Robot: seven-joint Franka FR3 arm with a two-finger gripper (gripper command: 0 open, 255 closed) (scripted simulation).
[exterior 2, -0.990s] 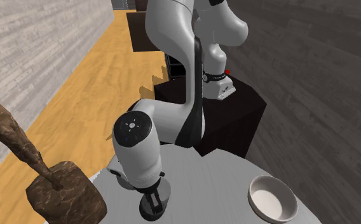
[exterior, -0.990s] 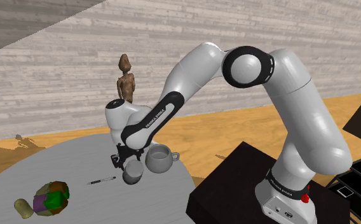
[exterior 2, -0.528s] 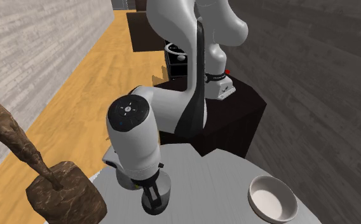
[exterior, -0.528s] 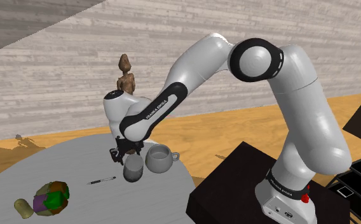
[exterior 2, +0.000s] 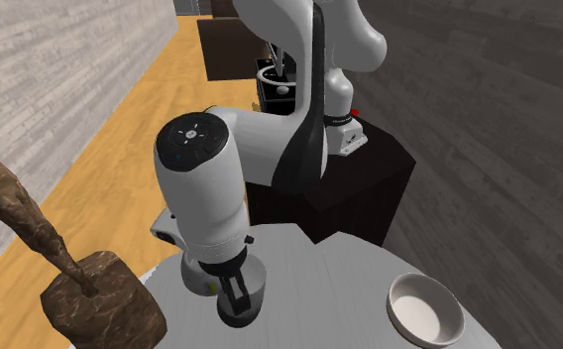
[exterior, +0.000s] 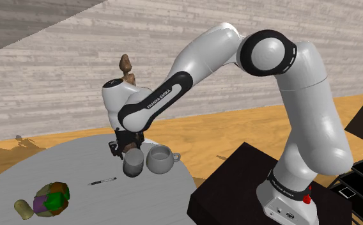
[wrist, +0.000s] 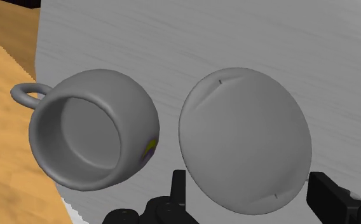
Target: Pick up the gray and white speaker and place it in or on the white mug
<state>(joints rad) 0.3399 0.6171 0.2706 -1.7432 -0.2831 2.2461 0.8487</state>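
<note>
Grey tabletop (wrist: 173, 38), speaker (wrist: 244, 140) in jaws, just beside mug (wrist: 135, 105)

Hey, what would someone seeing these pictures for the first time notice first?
Probably the big white arm, which arches from its dark stand down over the round grey table in the shoulder view. Its black gripper clasps a rounded grey speaker just beside a pale grey mug near the table's edge. Next come the brown figurine at the second exterior view's lower left and the multicoloured lump at the shoulder view's lower left.
</note>
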